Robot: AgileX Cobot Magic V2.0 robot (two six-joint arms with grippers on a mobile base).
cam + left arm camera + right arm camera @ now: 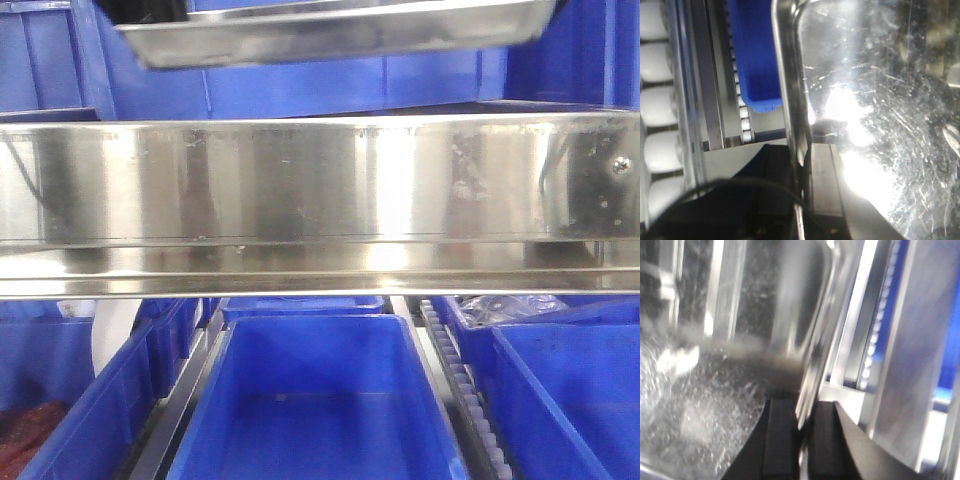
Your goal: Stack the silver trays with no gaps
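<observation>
Right up close: the left pincer (pixel 801 175) is clamped down on the silver tray (pixel 875 100) — black fingers (pixel 822 185) pinched either side of the flat out-turned rim (pixel 790 90), one inside the pan, one outside. On the far side the right pincer (pixel 801 440) has the same grip. It is all but closed, with matte black pads (pixel 780 440) squeezing the thin steel edge between them, though that view is blurred.

Just past both pincers the tray floor is shiny grey steel, thick with fine scratches and a hard white glare. The wall sweeps up through a rounded corner (pixel 815 270).

Out beyond the left pincer's outer finger there is a row of fat white rollers (pixel 655 100). Next comes a track of small white wheels (pixel 743 112), then a smooth plastic blue bin (pixel 757 55).

From the front camera the tray rides high in the air, its right end a touch higher, above a long shelf rail (pixel 300 190). The rail is polished, streaky and mirror-bright, with one screw (pixel 622 163) near its right end.

Well below the pincers, under the rail, sit more blue bins. The middle bin (pixel 320 400) is deep and straight-walled. The left-hand bin (pixel 60 400) holds something reddish-brown (pixel 25 435). The right-hand bin (pixel 570 390) has crinkled clear plastic (pixel 500 308) at its back.
</observation>
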